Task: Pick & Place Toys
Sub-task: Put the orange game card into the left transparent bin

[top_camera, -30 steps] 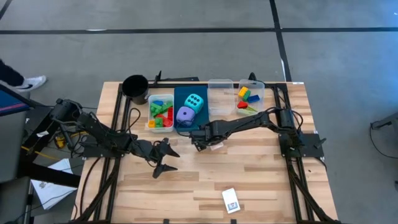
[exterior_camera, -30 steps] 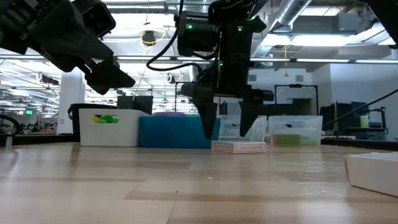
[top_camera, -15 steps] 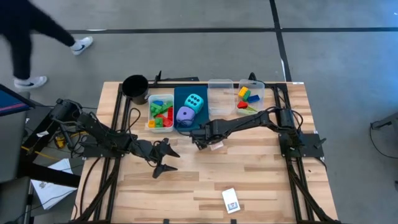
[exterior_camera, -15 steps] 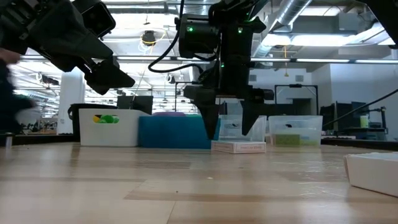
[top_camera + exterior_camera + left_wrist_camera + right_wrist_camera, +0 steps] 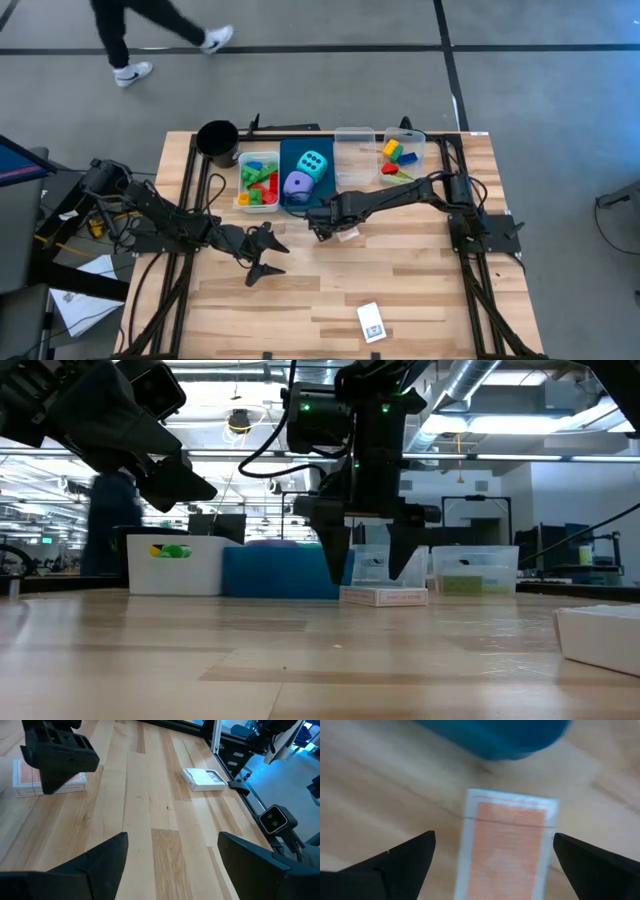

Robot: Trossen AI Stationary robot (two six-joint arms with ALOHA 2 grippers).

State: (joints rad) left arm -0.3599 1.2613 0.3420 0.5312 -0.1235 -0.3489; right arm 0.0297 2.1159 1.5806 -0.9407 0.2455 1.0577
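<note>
An orange-backed card pack (image 5: 507,840) lies flat on the wood, just in front of the blue bin (image 5: 300,160). My right gripper (image 5: 333,228) points down over it, open. Its fingers (image 5: 337,565) stand near the pack's (image 5: 384,596) two long sides, and I cannot tell whether they touch it. My left gripper (image 5: 266,258) hangs open above the table left of the middle, with nothing between its fingers (image 5: 100,865). Coloured bricks fill the white bin (image 5: 258,182). A cyan die (image 5: 314,163) and a purple die (image 5: 298,184) sit in the blue bin.
A black cup (image 5: 217,140) stands at the far left of the row of bins. An empty clear bin (image 5: 354,158) and a clear bin with bricks (image 5: 402,155) stand to the right. A white card box (image 5: 371,322) lies near the front edge.
Both arms have kept still. A person has walked across the floor beyond the table's far left corner.
</note>
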